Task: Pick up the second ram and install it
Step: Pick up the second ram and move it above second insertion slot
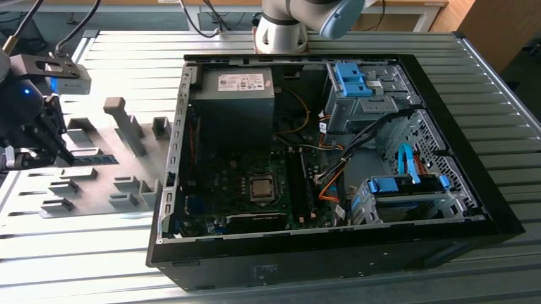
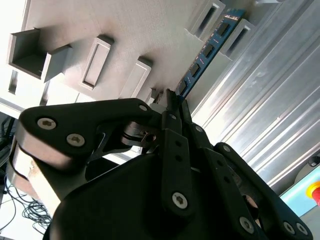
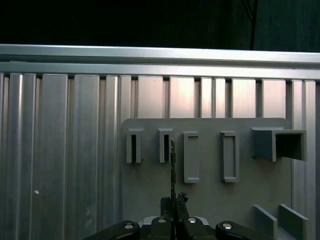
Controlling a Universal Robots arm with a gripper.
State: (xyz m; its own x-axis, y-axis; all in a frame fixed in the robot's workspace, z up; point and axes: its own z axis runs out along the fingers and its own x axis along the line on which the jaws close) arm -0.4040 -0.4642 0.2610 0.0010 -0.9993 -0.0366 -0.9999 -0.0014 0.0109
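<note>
The second ram [image 2: 207, 47] is a thin blue board with dark chips, held on edge above the grey holder blocks [image 2: 210, 15]. In the first wrist view the ram [image 3: 172, 165] shows edge-on as a thin upright line. My gripper [image 2: 175, 100] is shut on the near end of the stick, one dark finger [image 2: 170, 130] on each side. In the exterior view the gripper [image 1: 47, 155] hangs over the grey holder plate [image 1: 101, 190] at that view's left, with the ram [image 1: 89, 159] reaching out from its fingertips.
An open black computer case [image 1: 486, 215] sits to the exterior view's right of the plate, holding a power supply [image 1: 232, 95], a motherboard with memory slots [image 1: 296, 183], cables and light-blue drive clips [image 1: 351, 79]. The arm's base [image 1: 283, 31] stands behind it. Ribbed metal table [image 1: 85, 253] all around.
</note>
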